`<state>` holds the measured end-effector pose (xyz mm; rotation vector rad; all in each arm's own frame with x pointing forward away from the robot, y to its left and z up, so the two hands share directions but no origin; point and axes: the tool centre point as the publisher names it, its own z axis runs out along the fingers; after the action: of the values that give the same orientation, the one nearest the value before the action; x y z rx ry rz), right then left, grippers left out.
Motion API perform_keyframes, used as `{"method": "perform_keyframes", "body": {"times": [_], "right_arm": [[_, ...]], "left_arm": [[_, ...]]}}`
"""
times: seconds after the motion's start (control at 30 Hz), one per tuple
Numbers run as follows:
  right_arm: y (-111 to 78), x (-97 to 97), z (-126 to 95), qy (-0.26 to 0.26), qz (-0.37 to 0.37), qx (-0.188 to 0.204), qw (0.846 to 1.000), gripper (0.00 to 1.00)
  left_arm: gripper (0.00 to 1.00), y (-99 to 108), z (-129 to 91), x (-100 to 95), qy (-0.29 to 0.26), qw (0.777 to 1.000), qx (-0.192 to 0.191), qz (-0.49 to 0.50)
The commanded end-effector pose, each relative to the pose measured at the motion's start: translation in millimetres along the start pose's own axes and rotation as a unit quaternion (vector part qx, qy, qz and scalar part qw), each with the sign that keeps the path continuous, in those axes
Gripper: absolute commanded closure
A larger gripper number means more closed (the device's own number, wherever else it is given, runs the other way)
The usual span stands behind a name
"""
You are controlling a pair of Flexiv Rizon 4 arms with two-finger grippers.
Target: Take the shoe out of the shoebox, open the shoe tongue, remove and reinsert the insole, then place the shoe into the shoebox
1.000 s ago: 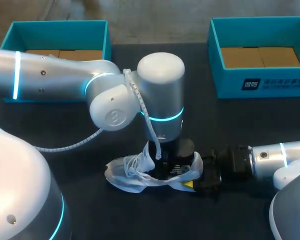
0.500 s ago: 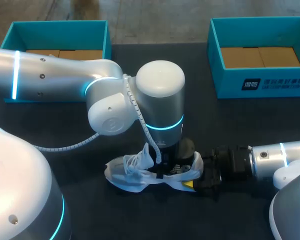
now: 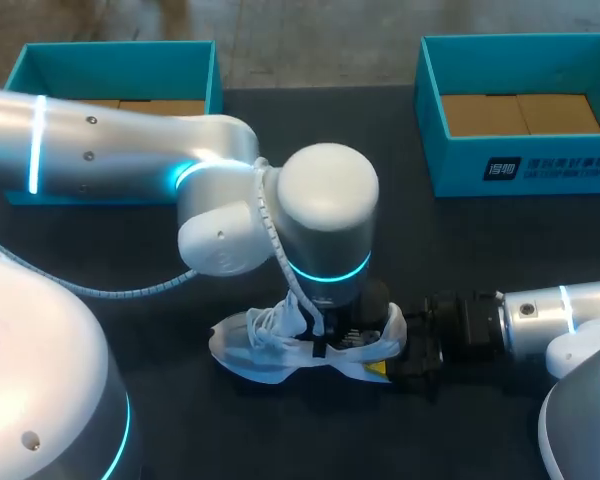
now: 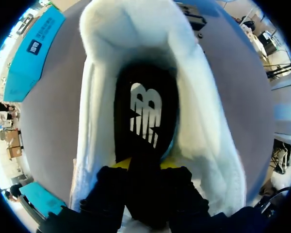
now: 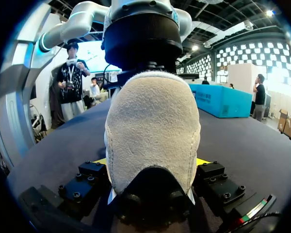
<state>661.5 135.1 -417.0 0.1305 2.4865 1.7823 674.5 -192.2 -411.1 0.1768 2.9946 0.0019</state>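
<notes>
My left arm (image 3: 325, 220) stands wrist-down right over the shoe (image 3: 265, 350), which lies on its sole on the dark table (image 3: 480, 260). The left gripper (image 4: 144, 165) is sunk in the opening above the black insole (image 4: 145, 111); I cannot tell if it grips. My right arm (image 3: 540, 315) lies low and level, with the right gripper (image 5: 153, 162) clamped across the heel.

A flat, matte black table top (image 3: 500, 250) lies under the right gripper (image 5: 152, 162) and spreads well out to both its sides, with a soft, even sheen ahead of it.
</notes>
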Motion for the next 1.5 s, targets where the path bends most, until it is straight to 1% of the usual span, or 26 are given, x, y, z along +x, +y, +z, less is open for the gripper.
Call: {"method": "perform_keyframes", "body": {"times": [0.03,0.07,0.1,0.2,0.3,0.53,0.6,0.73,0.97,1.17,1.23,1.43,1.5], "right_arm": [[0.4,1.8,0,0.000,0.000,0.003,1.000,1.00],[0.4,1.8,0,0.000,0.000,0.003,1.000,1.00],[0.4,1.8,0,0.000,0.000,0.003,1.000,1.00],[0.4,1.8,0,0.000,0.000,0.003,1.000,1.00],[0.4,1.8,0,0.000,0.000,0.003,1.000,1.00],[0.4,1.8,0,0.000,0.000,0.003,1.000,1.00],[0.4,1.8,0,0.000,0.000,0.003,1.000,1.00],[0.4,1.8,0,0.000,0.000,0.003,1.000,1.00],[0.4,1.8,0,0.000,0.000,0.003,1.000,1.00],[0.4,1.8,0,0.000,0.000,0.003,1.000,1.00],[0.4,1.8,0,0.000,0.000,0.003,1.000,1.00],[0.4,1.8,0,0.000,0.000,0.003,1.000,1.00],[0.4,1.8,0,0.000,0.000,0.003,1.000,1.00]], "left_arm": [[0.91,-2,17,-13.1,-0.017,1.000,-0.006,-0.009],[0.99,-1,16,-15.6,-0.016,1.000,-0.006,-0.010],[1.00,0,15,-17.6,-0.018,1.000,-0.005,-0.012],[1.00,3,12,-20.4,-0.019,1.000,-0.003,-0.014],[1.00,5,7,-19.8,-0.005,1.000,0.010,-0.012],[1.00,11,-12,-7.6,0.071,0.995,0.062,0.015],[1.00,12,-18,-4.7,0.081,0.994,0.073,0.021],[1.00,15,-29,-1.0,0.119,0.987,0.101,0.035],[1.00,18,-44,3.8,0.174,0.973,0.139,0.059],[1.00,17,-52,7.6,0.199,0.964,0.157,0.077],[1.00,17,-54,7.9,0.217,0.958,0.166,0.085],[1.00,14,-57,11.4,0.236,0.951,0.173,0.101],[1.00,13,-59,12.3,0.235,0.951,0.172,0.103]]}}
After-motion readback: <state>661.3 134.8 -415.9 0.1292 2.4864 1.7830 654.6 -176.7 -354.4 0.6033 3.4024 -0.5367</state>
